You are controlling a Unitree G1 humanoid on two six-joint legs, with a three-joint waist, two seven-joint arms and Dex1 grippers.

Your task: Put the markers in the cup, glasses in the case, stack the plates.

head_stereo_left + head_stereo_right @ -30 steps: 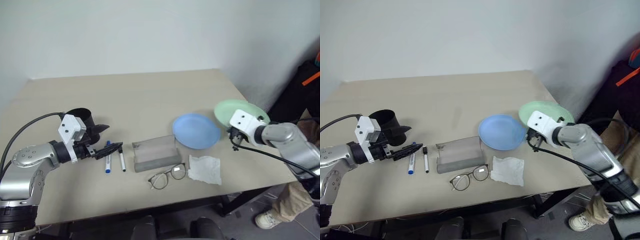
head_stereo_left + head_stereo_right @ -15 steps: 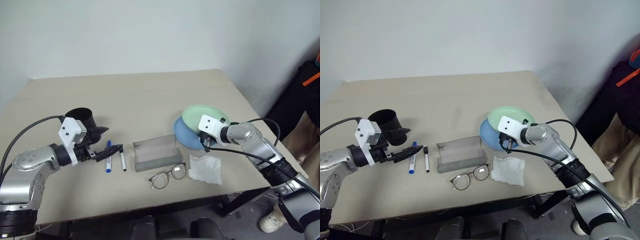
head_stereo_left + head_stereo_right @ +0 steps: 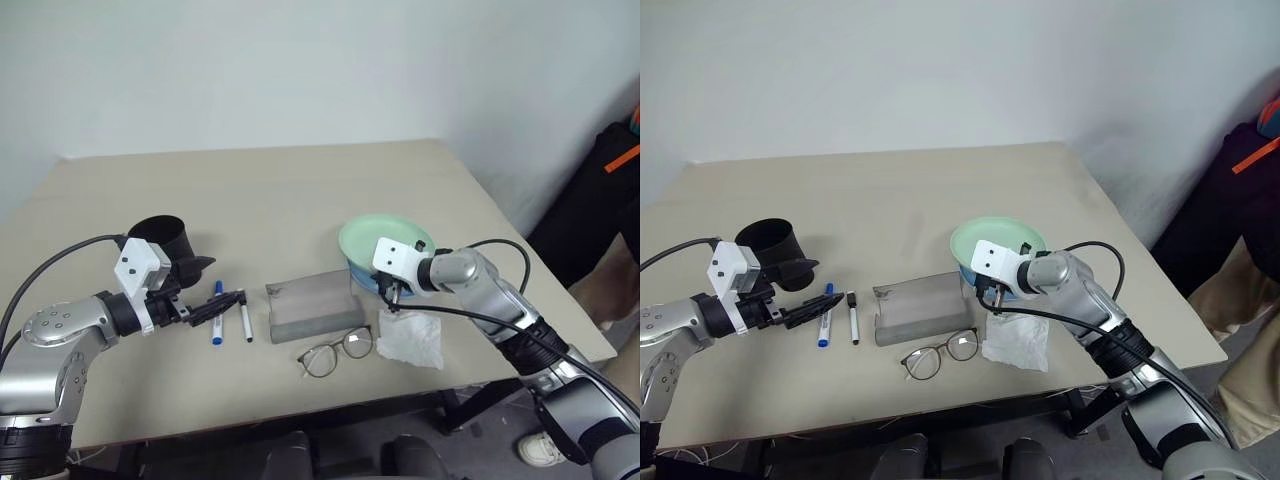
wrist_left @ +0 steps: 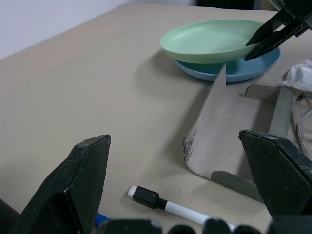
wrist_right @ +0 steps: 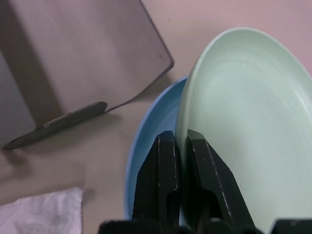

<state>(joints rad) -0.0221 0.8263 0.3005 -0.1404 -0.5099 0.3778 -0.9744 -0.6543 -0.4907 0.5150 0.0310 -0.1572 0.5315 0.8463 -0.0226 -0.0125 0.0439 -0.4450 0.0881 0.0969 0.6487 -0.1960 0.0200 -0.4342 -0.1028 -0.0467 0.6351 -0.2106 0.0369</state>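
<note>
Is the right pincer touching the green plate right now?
Touching. In the right wrist view the right pincer is shut on the rim of the green plate, one finger on each side, over the blue plate.

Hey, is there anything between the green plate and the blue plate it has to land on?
Nothing visible: the right gripper holds the green plate by its rim directly above the blue plate.
</note>
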